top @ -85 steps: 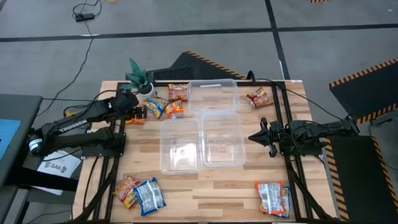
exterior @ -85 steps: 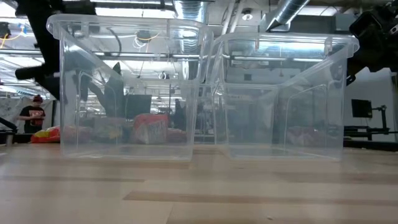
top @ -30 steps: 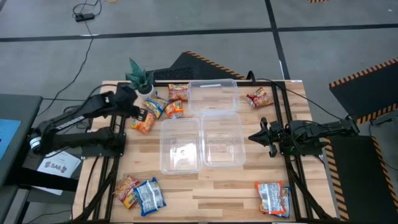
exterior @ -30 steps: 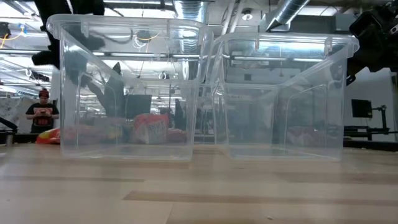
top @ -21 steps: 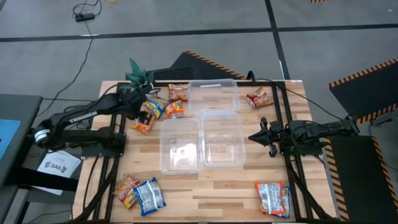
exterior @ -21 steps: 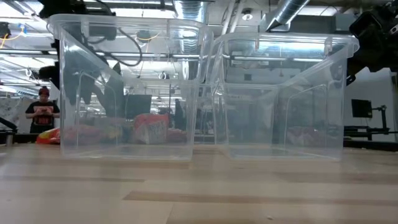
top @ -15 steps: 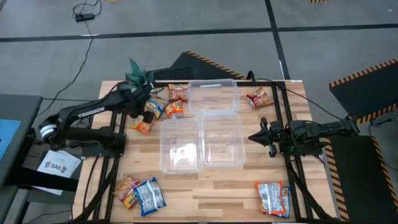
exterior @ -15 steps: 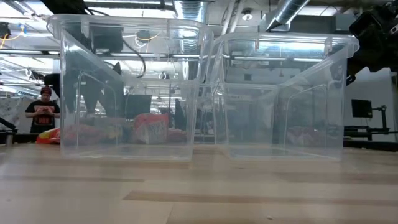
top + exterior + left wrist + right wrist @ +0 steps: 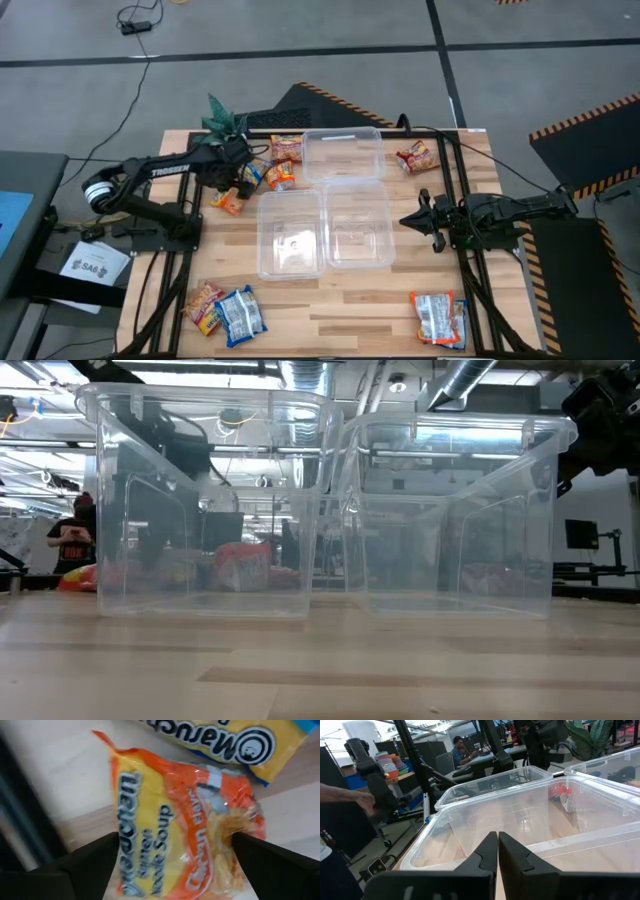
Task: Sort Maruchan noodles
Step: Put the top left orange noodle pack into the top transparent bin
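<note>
An orange-and-yellow noodle packet (image 9: 229,203) (image 9: 180,825) lies flat on the table near the far left corner. My left gripper (image 9: 236,189) (image 9: 175,837) hangs over it, open, pointing down, with one finger at each side of the packet; I cannot tell whether they touch it. More packets lie close by: a blue-and-yellow one (image 9: 250,172) (image 9: 235,740), an orange one (image 9: 280,177) and a red one (image 9: 287,148). My right gripper (image 9: 405,220) (image 9: 497,837) is shut and waits just right of the right-hand clear tub (image 9: 358,227).
Three clear tubs stand mid-table: far (image 9: 342,155), left (image 9: 290,233) and right. A potted plant (image 9: 225,122) stands at the far left corner. Other packets lie at far right (image 9: 415,156), near left (image 9: 205,305) (image 9: 240,315) and near right (image 9: 440,318). A person (image 9: 72,540) stands beyond the table.
My left arm has swung round, its elbow moving toward the far edge and its wrist toward the table's right, over the packets beside the plant. The orange-and-yellow packet lies a little nearer the near edge than a second ago. My right arm has kept still.
</note>
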{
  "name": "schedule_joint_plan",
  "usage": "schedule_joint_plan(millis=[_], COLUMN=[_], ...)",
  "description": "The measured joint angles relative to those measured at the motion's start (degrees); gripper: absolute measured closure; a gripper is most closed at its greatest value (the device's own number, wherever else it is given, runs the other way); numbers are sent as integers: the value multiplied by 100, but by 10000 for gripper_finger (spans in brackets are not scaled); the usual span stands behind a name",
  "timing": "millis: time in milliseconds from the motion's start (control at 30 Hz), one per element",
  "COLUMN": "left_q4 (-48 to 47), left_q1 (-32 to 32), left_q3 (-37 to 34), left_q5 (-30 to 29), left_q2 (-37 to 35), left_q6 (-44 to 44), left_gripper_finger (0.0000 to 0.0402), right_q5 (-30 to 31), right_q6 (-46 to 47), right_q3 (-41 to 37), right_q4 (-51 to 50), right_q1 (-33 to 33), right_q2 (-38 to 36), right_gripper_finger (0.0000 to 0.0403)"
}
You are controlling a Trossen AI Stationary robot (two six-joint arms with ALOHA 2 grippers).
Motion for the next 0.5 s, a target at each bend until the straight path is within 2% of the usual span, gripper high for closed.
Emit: schedule_joint_plan(millis=[100, 200, 267, 400, 433, 500], left_q4=[118, 158, 175, 180, 188, 121], left_q1=[-9, -80, -140, -237, -247, -247], left_q3=[-118, -156, -169, -194, -205, -212], left_q5=[-32, -78, -195, -364, -389, -384], left_q2=[162, 213, 135, -150, -245, -479], left_q6=[-94, -113, -181, -266, -298, -298], left_gripper_finger=[30, 76, 138, 324, 359, 378], right_q5=[0, -1, -2, 0, -1, 0], right_q6=[0, 0, 0, 0, 0, 0], right_q3=[0, 0, 0, 0, 0, 1], right_q4=[0, 0, 0, 0, 0, 0], right_q1=[0, 0, 0, 0, 0, 0], right_q2=[0, -1, -2, -1, -2, -2], right_gripper_finger=[365, 365, 365, 365, 365, 365])
